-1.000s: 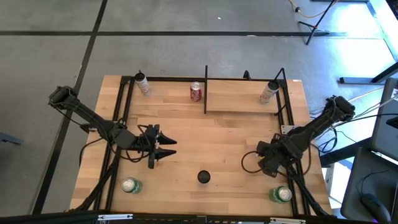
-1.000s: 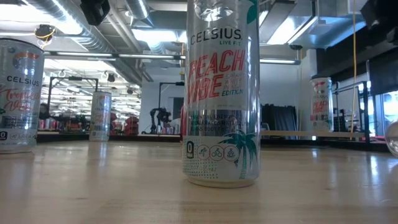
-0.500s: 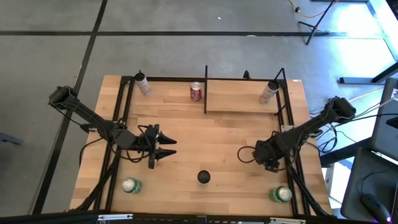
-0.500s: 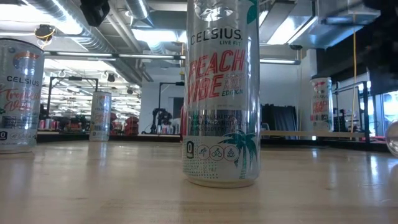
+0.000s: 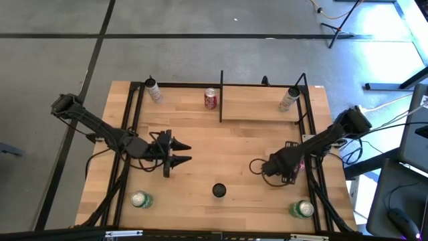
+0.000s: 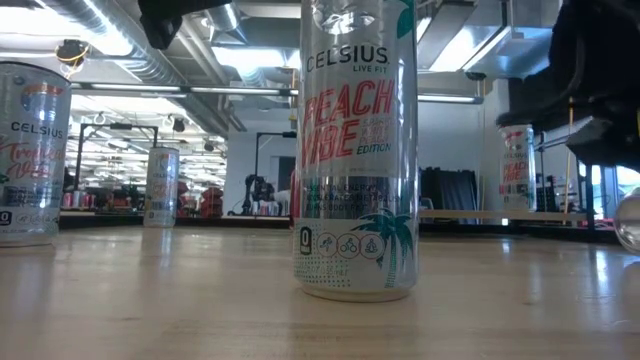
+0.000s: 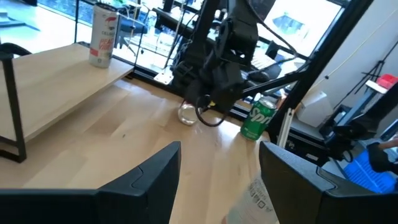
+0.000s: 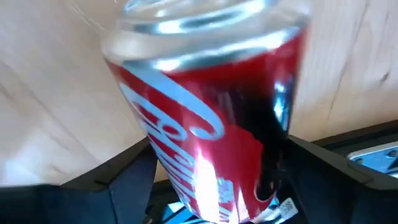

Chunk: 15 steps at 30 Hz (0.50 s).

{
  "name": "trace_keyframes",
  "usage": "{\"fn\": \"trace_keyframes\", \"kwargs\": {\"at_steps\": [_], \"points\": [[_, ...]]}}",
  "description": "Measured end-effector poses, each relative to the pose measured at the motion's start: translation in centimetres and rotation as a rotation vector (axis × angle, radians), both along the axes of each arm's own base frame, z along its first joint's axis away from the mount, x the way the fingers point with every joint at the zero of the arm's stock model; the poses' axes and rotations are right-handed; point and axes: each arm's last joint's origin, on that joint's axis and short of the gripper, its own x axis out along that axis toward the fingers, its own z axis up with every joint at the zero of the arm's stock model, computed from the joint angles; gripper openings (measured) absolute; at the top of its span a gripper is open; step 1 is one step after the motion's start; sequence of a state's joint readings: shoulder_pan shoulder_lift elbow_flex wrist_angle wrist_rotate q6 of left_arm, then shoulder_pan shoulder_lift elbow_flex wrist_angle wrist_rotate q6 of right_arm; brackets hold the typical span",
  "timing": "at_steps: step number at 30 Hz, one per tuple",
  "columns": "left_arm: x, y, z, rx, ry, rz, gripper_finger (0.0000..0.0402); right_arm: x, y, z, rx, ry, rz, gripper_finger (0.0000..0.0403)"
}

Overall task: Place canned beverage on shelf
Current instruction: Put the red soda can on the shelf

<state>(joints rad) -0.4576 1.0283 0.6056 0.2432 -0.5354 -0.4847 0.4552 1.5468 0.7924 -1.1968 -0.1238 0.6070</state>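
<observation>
Coke can (image 8: pixel 211 124) sits between the right gripper's (image 5: pixel 262 169) wide-spread fingers (image 8: pixel 115 180) – gripped or just bracketed, can't tell – over the table's (image 5: pixel 234 144) right side, short of the shelf (image 5: pixel 264 106). Right arm reaches inward; left gripper (image 5: pixel 182 152) hangs half-open, empty.

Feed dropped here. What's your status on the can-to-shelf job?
Right gripper closing on cola can, off the shelf, table's right. Left gripper open, holding nothing. Shelf carries one tall can, right end.

tabletop (image 5: pixel 234 144): wooden | floor (image 5: pixel 200 53): grey | tripod (image 5: pixel 338 27): beyond the table's far side
</observation>
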Motion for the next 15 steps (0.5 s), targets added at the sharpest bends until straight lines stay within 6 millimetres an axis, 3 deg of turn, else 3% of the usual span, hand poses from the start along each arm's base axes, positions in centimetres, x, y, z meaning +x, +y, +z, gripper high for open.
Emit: {"fn": "trace_keyframes", "kwargs": {"at_steps": [7, 15], "points": [[0.1, 0.1, 0.0, -0.004, 0.000, -0.013, 0.0211, 0.3, 0.1, -0.2, -0.009, 0.033, 0.040, 0.0248], [0.1, 0.2, 0.0, -0.008, -0.001, -0.011, 0.0211, 2.2, 0.8, 2.7, -0.023, -0.138, 0.067, 0.0248]]}}
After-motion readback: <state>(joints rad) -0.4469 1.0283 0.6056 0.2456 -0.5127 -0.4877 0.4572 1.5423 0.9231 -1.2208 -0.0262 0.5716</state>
